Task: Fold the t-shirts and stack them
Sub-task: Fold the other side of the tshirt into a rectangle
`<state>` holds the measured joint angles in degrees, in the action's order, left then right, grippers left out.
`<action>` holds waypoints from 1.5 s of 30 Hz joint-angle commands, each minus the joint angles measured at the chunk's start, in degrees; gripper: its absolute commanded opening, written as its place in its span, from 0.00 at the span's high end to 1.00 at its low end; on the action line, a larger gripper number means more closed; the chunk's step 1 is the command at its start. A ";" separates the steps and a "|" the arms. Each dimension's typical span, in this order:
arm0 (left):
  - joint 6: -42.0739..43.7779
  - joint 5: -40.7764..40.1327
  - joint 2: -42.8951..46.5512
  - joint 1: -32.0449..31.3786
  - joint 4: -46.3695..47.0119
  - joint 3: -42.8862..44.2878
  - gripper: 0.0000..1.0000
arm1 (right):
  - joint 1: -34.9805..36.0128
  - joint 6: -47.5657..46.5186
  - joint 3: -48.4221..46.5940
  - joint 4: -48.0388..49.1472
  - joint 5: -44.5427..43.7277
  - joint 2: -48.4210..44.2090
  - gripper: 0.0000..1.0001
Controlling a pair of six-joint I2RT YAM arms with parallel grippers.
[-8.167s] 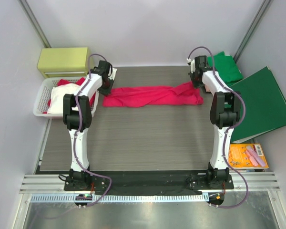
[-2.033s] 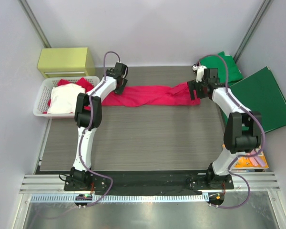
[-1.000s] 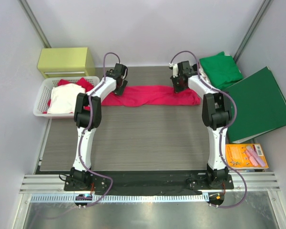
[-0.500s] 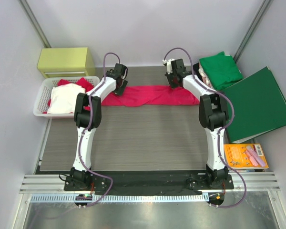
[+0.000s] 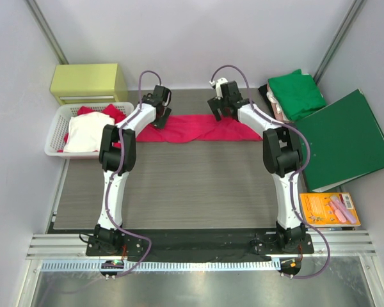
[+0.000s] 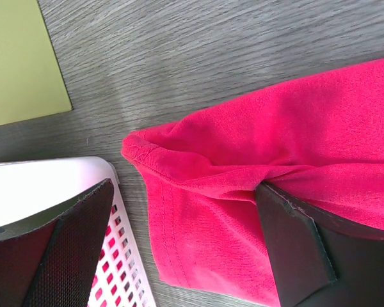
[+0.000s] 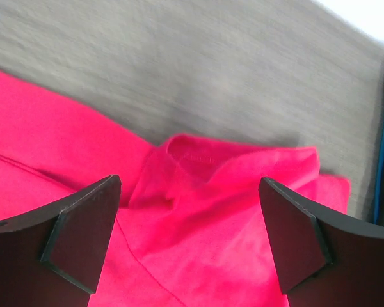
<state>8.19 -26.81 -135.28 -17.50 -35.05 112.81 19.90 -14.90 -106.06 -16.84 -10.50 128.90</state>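
Observation:
A bright pinkish-red t-shirt [image 5: 198,128] lies bunched in a long strip across the far side of the table. My left gripper [image 5: 161,112] hovers open over its left end; in the left wrist view the shirt's hem [image 6: 243,160] lies between the spread fingers [image 6: 294,243], not pinched. My right gripper [image 5: 220,107] stands open above the shirt's middle, with rumpled cloth [image 7: 198,211] under the gripper [image 7: 189,236]. A folded green t-shirt [image 5: 296,93] rests at the back right on a pale beige-pink one [image 5: 273,102].
A white basket [image 5: 56,131] with red and white cloth stands at the far left, close to my left finger [image 6: 70,243]. Behind it is a yellow-green box [image 5: 88,80]. A dark-green folder [image 5: 345,137] and an orange book [image 5: 329,208] lie on the right.
My right gripper slid left along the shirt toward its middle and opened, letting go of the cloth. The left gripper stayed about where it was and opened.

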 commanded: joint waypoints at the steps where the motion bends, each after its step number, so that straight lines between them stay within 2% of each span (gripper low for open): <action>1: 0.34 1.32 2.39 0.36 0.24 -1.19 0.08 | 0.23 0.22 6.02 5.14 -6.45 -7.68 0.06; 2: 0.34 1.23 2.39 0.36 0.24 -1.28 0.08 | 0.23 0.13 7.43 5.50 -6.90 -8.83 0.08; 3: 0.25 1.32 2.48 0.44 0.24 -1.37 0.08 | 0.05 0.74 10.84 6.29 -7.25 -9.89 0.22; 5: 0.34 1.23 2.48 0.36 0.24 -1.37 0.08 | -1.26 2.14 13.67 7.70 -6.20 -12.88 0.37; 6: 0.34 1.23 2.57 0.36 0.42 -1.37 0.08 | -1.88 3.11 16.04 8.14 -5.76 -13.67 0.89; 7: 0.25 1.32 2.66 0.44 0.42 -1.28 0.08 | -2.41 4.60 17.10 8.84 -5.15 -14.55 0.99; 12: 0.17 1.58 2.57 0.36 0.42 -1.37 0.08 | -5.22 5.14 18.61 9.11 -4.17 -15.61 0.96; 14: 0.34 1.50 2.66 0.36 0.51 -1.81 0.08 | -6.53 5.31 18.00 9.11 -4.00 -14.13 0.99; 21: 0.69 0.97 3.18 0.36 0.68 -2.25 0.08 | -10.32 8.22 10.26 5.94 1.79 -6.74 0.99; 33: 0.78 0.70 2.22 0.36 0.77 -2.07 0.08 | -10.23 7.95 10.26 3.22 8.30 -5.33 0.99; 39: 0.87 0.62 2.31 0.27 0.77 -2.16 0.08 | -10.67 9.88 6.40 -1.26 8.39 -1.20 0.99; 45: 1.13 0.53 2.66 0.27 0.86 -2.60 0.08 | -11.72 13.92 5.07 -1.97 -2.75 -0.05 0.99</action>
<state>8.64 -26.72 -134.61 -17.52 -33.69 111.42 9.26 -4.95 -98.80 -17.43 -5.28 129.29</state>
